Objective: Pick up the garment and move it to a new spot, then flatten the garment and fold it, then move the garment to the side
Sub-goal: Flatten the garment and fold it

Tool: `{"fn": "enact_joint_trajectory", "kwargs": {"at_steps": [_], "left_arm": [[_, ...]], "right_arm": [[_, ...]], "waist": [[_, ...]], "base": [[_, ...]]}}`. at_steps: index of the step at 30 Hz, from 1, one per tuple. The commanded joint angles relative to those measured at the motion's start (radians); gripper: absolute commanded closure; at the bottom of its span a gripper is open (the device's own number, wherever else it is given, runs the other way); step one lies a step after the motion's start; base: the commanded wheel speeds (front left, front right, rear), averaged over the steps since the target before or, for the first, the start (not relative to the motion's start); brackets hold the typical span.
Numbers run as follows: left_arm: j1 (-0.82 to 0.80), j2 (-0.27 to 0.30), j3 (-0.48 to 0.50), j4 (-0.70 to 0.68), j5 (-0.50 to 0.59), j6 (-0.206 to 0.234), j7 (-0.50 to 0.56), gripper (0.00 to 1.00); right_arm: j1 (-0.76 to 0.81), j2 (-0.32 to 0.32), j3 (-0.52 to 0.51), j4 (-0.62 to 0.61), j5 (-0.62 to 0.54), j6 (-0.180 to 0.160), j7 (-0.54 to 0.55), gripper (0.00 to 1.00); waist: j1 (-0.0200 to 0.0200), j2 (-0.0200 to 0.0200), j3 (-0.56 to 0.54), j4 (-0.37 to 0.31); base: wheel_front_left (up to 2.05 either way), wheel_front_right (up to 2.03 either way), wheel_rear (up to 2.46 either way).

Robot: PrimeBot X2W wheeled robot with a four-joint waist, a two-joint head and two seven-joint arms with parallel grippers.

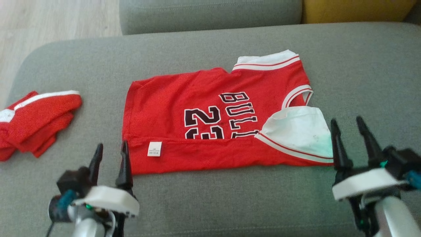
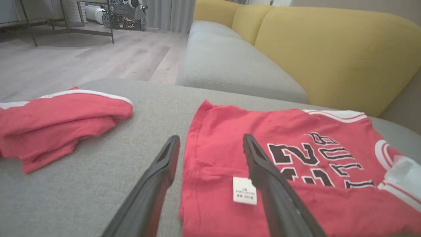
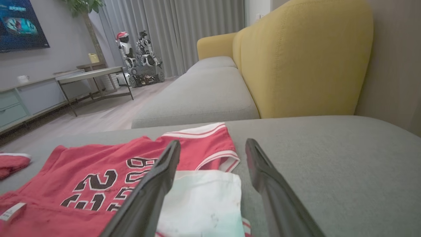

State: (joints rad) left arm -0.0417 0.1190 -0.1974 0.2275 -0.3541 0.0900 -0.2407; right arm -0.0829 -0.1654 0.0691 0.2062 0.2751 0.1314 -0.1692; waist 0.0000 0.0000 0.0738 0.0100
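At 7 and 4 o'clock in the head view, the left gripper [image 1: 111, 145] and right gripper [image 1: 346, 120] stand with fingers spread wide and empty, just off the near corners of the red jersey [image 1: 197, 108]. It lies flat mid-cushion on the grey sofa seat [image 1: 230, 204], its near edge turned up with the label showing: one fold apparently made, with further folding and the move aside still to come. A second red garment [image 1: 36, 121] sits at 9 o'clock, and a yellow backrest [image 1: 355, 10] at 1.
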Motion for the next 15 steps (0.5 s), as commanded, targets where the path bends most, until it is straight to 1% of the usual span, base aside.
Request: {"fn": "enact_joint_trajectory", "kwargs": {"at_steps": [1,6,12,15], "left_arm": [[-0.014,0.015,0.026,-0.031,0.013,0.008,-0.013,0.00],[0.038,0.020,0.017,-0.027,0.054,0.016,-0.019,0.00],[0.059,0.012,0.018,-0.017,0.061,0.015,-0.021,0.00],[0.054,0.012,0.020,-0.013,0.061,0.005,-0.021,0.00]], "right_arm": [[-0.006,-0.003,0.014,-0.039,-0.013,-0.001,0.004,0.00],[0.076,0.036,-0.008,-0.093,-0.047,-0.001,0.035,0.00],[0.105,0.054,-0.016,-0.115,-0.051,-0.001,0.056,0.00],[0.109,0.058,-0.018,-0.120,-0.050,-0.001,0.065,0.00]], "waist": [[0.0000,0.0000,-0.009,-0.002],[0.0000,0.0000,-0.031,-0.009],[0.0000,0.0000,-0.041,-0.011],[0.0000,0.0000,-0.041,-0.010]], "base": [[0.00,0.00,0.00],[0.00,0.00,0.00],[0.00,0.00,0.00],[0.00,0.00,0.00]]}}
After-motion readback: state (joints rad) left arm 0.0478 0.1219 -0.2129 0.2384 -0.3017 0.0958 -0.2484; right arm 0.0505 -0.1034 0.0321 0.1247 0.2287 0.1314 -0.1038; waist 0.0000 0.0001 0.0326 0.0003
